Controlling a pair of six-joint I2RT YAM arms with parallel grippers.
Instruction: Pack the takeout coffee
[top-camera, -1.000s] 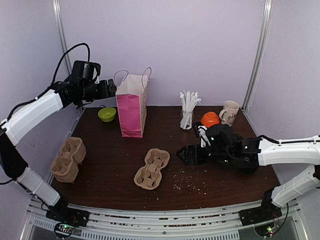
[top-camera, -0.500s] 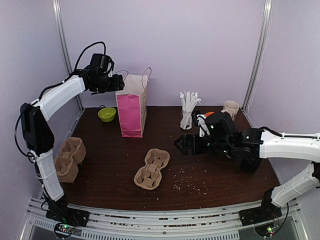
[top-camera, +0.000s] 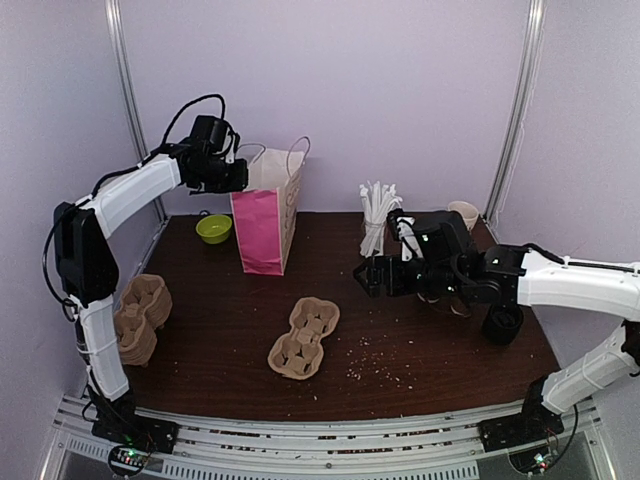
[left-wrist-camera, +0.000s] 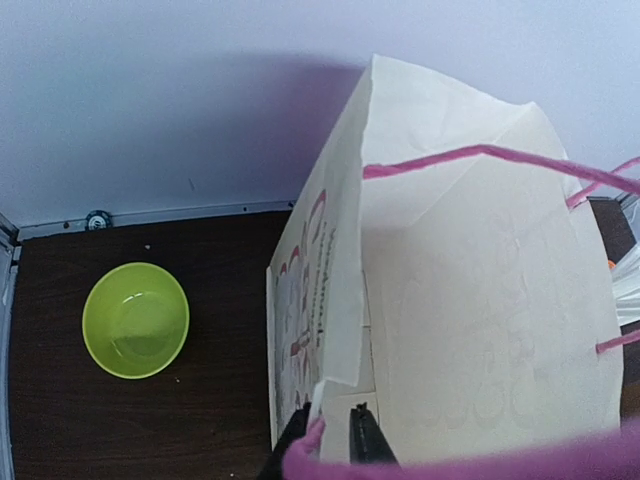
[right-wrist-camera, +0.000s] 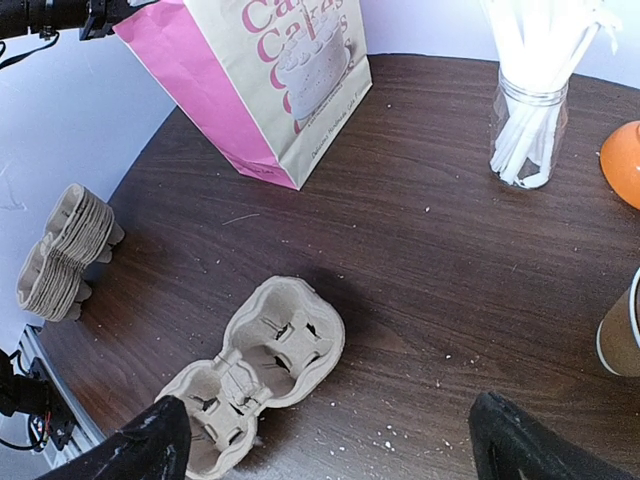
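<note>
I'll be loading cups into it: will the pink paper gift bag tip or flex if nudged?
The tall, narrow pink paper gift bag probably tips easily; nothing shows inside to weigh it down. Its thin creased walls likely flex.

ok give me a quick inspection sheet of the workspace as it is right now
surface: dark wood table, crumbs scattered near the middle
job's things: brown paper cup at right wrist view's edge, lid not seen; cup carrier empty; pink paper bag upright
clutter: green bowl, carrier stack, straw jar, orange bowl, mug
grippers: left gripper pinching the bag's rim; right gripper open, empty
cables: black cable looped above left gripper
surroundings: lilac walls, metal posts
</note>
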